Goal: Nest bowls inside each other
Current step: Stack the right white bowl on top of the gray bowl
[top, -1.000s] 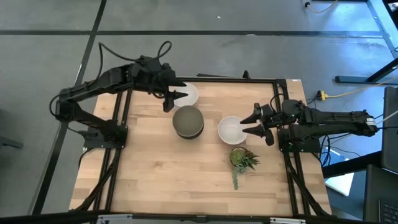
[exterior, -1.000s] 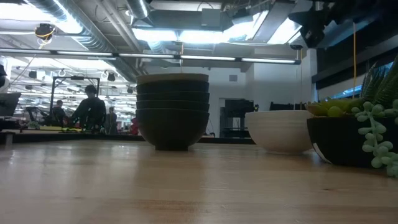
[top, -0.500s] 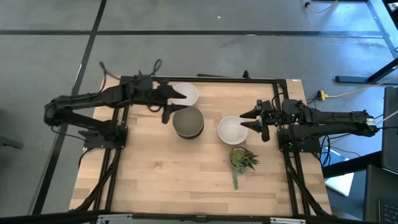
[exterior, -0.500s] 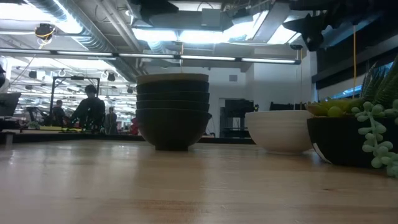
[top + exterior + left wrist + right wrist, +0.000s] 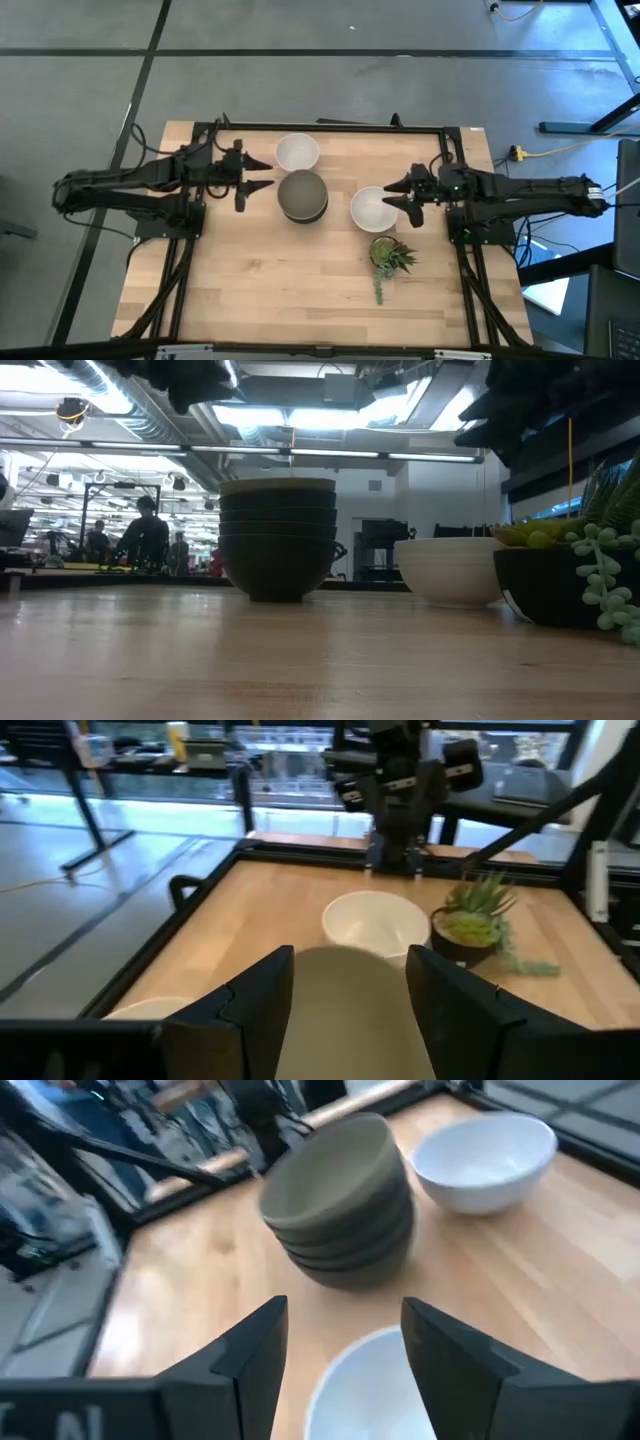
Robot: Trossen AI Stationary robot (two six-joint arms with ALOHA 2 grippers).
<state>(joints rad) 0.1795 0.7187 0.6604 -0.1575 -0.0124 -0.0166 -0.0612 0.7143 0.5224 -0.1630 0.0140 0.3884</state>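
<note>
A stack of several nested bowls (image 5: 302,195), grey-beige on top and dark below, stands on its base at mid-table (image 5: 278,540). One white bowl (image 5: 297,152) sits behind it near the far edge. A second white bowl (image 5: 372,208) sits to the stack's right (image 5: 450,570). My left gripper (image 5: 258,175) is open, just left of the stack and pointing at it (image 5: 350,955). My right gripper (image 5: 395,192) is open, held above the right rim of the second white bowl (image 5: 370,1390), a finger to each side, well above table height.
A small potted green plant (image 5: 390,255) stands near the second white bowl, toward the near side (image 5: 555,585). A black frame runs along the table's far and side edges (image 5: 380,126). Bare wood lies across the near half of the table (image 5: 280,290).
My left gripper has drawn back from the far white bowl toward the table's left and near side, staying open, and now points at the stack. My right gripper has come down a little, over the second white bowl's rim. The bowls have not moved.
</note>
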